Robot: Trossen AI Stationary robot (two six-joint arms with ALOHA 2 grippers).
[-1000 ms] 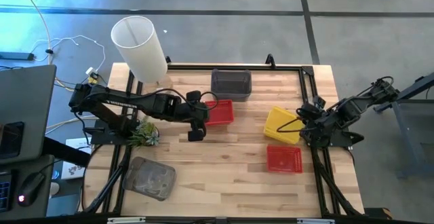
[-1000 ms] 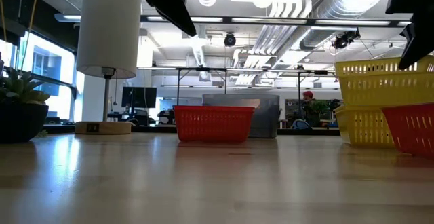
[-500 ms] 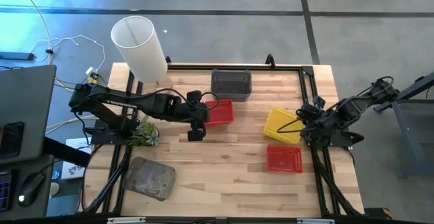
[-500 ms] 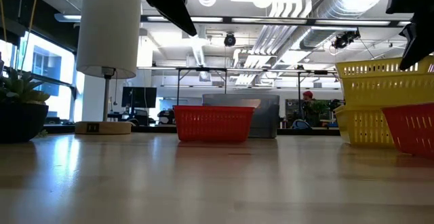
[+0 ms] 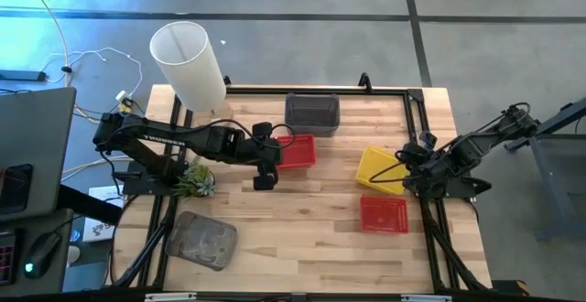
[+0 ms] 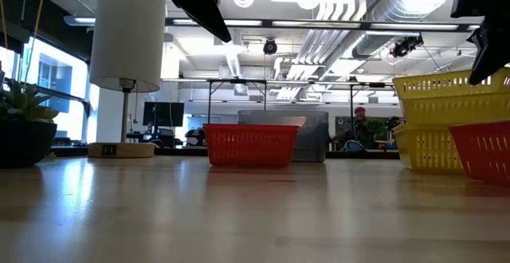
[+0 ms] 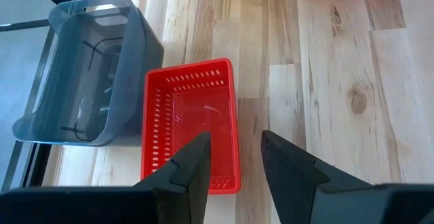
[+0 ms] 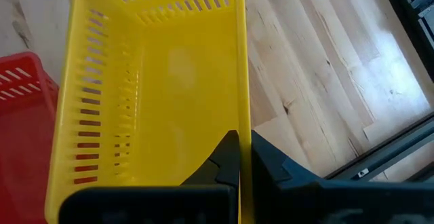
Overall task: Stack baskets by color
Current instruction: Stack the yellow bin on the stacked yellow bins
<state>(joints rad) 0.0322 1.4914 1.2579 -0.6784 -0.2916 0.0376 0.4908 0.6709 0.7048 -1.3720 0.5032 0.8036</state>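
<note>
From above: my right gripper (image 5: 403,167) pinches the rim of the yellow mesh-sided plastic basket (image 5: 377,167), held tilted over a second yellow one.

Low view: upper yellow basket sits clear above the lower.

Left wrist: my left gripper (image 7: 234,157), fingers apart, hovers over the red mesh basket (image 7: 191,125), its long axis running straight ahead.

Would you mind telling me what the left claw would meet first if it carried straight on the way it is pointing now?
Most likely the red basket: the open left claw points down at it, one finger over its interior, the other outside its wall. That wall may come first; depth is unclear.
</note>
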